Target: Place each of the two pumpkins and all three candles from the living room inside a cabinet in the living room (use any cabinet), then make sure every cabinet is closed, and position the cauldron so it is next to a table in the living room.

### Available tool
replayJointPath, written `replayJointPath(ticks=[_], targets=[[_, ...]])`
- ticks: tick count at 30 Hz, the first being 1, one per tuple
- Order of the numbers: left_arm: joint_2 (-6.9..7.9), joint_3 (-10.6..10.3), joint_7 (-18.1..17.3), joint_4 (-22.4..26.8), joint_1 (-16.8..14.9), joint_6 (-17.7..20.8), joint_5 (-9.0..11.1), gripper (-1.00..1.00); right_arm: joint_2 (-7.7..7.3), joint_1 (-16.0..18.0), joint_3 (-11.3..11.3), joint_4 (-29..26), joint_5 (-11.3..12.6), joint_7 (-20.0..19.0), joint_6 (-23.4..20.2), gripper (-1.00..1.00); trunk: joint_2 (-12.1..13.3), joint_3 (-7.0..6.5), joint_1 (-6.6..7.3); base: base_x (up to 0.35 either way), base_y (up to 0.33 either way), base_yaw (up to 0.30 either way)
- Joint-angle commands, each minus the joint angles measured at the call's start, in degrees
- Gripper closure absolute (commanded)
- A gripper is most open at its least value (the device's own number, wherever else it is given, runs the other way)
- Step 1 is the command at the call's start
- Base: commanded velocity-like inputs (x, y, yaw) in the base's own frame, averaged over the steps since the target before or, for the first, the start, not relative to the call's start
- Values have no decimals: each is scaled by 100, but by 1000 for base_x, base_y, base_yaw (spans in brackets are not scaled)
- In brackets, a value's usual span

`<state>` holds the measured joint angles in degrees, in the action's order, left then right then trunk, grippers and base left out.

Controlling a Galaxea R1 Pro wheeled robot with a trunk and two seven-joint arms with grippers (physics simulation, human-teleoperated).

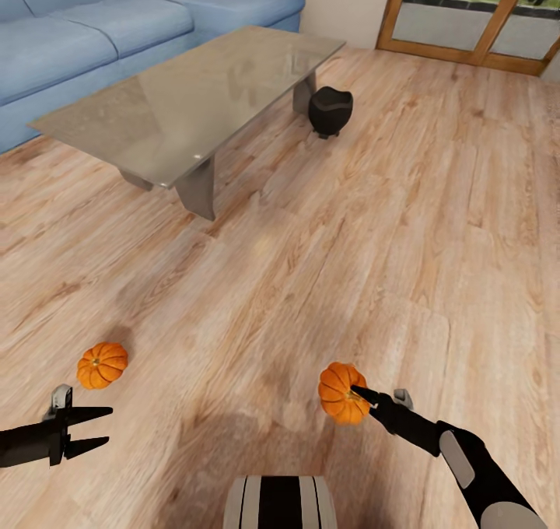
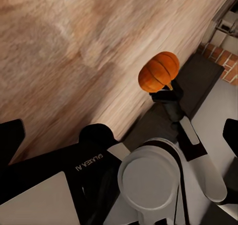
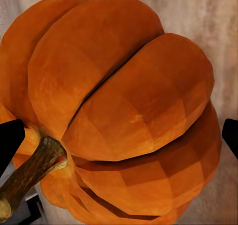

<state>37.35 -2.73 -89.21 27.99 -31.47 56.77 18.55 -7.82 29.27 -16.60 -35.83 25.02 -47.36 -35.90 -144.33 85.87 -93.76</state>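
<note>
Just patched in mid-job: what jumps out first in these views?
The right tool grips a bright orange pumpkin above the plank floor, its ribs and stem close up at the right wrist. A second pumpkin lies on the floor just ahead of the open left tool. Farther off, a black cauldron stands beside the grey table.

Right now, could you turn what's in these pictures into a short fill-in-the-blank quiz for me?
1. The right gripper is shut on a ____.
2. The other pumpkin lies on the wooden ____.
3. The black cauldron stands beside the grey ____.
4. The left gripper is ____, holding nothing.

Missing words: pumpkin; floor; table; open
</note>
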Motion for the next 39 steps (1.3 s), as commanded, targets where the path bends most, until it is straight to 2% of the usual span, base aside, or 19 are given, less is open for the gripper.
replayJointPath(ticks=[1, 9, 14, 27, 34, 39], targets=[[0, 0, 0, 1, 1, 1, -1, -100, 0, 0, -3, 1, -6, 7, 0, 100, 2, -23, 2, 0, 0, 0], [0, 0, -2, -2, 1, 1, 0, -100, 7, 0, 6, -3, -6, 15, -6, 100, 12, -200, 23, -5, 0, 0], [0, -3, -2, -4, 1, 1, -1, -100, 9, 0, 15, -3, -6, 16, 2, 100, 19, -311, 36, -193, 80, 47], [0, 1, -6, -3, 1, 1, 1, -100, 9, 0, 17, -3, -6, -12, 8, 100, 36, -587, 69, -29, 15, 241], [0, 1, -1, -4, 1, -3, -1, -100, 9, 0, 36, -11, -6, -19, 4, 100, 46, -739, 87, 0, 0, 29], [0, 1, 0, -4, 1, -7, 0, -100, 12, -5, 67, -331, -6, -6, -29, 100, 52, -850, 100, 0, 0, 0]])
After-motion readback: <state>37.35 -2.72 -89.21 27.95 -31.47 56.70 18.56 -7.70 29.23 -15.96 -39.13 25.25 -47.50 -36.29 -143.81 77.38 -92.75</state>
